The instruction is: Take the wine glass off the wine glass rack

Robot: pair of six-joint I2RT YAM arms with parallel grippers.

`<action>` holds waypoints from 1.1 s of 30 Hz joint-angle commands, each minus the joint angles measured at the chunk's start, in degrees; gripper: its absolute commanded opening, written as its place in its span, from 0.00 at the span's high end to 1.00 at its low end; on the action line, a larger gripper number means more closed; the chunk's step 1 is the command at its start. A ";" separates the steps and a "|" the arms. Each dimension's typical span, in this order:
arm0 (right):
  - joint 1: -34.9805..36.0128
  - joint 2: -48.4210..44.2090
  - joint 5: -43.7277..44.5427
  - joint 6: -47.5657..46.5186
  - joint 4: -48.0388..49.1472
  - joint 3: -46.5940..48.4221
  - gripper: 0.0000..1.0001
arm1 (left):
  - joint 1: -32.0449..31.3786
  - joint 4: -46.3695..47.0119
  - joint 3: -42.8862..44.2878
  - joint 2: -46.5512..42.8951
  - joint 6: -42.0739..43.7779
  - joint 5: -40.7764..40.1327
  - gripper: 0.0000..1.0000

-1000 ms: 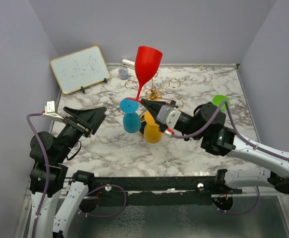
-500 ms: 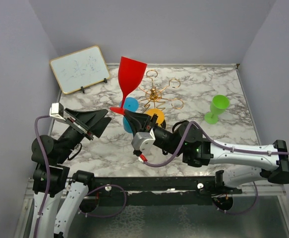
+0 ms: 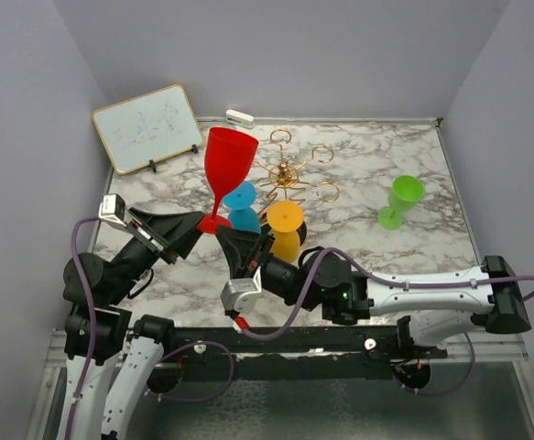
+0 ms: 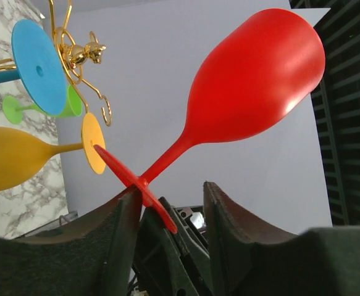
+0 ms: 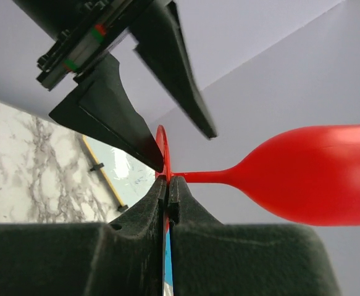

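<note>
While right claw pinches tight on round foot of red plastic wine glass, glass hangs in air, bowl up, left of gold wire wine glass rack, clear of it; left claw partly open, jaws straddling same foot, contact unclear

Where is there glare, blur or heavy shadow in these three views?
Top external: even, soft light, sharp throughout, the red wine glass without glare. Left wrist: a pale sheen on the glass's bowl; the left fingers dark and slightly soft. Right wrist: the right fingers dark, the bowl mildly soft.
</note>
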 commanded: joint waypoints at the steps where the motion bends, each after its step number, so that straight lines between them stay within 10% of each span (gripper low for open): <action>1: 1.20 0.40 2.64 -2.51 4.21 -1.49 0.99 | 0.21 1.17 -0.44 -1.64 -7.05 1.23 0.63; 5: 1.83 0.08 3.49 -2.61 4.81 -2.42 0.99 | 0.21 1.68 -1.93 -2.26 -7.21 1.46 0.91; 10: 2.70 -1.44 5.26 -2.89 4.66 -3.43 0.99 | 0.22 2.95 -3.77 -2.94 -6.55 1.26 1.00; 18: 5.01 -5.82 9.04 -1.53 2.20 -4.72 0.92 | 0.22 4.05 -3.57 -1.45 2.01 1.06 1.00; 26: 8.31 -9.99 15.92 1.84 -2.88 -4.80 0.54 | 0.21 3.74 -4.29 -2.38 8.72 -2.26 1.00; 33: 9.48 -14.74 24.15 12.46 -14.37 -1.04 0.54 | 0.21 2.75 -4.26 -4.06 13.67 -5.34 1.00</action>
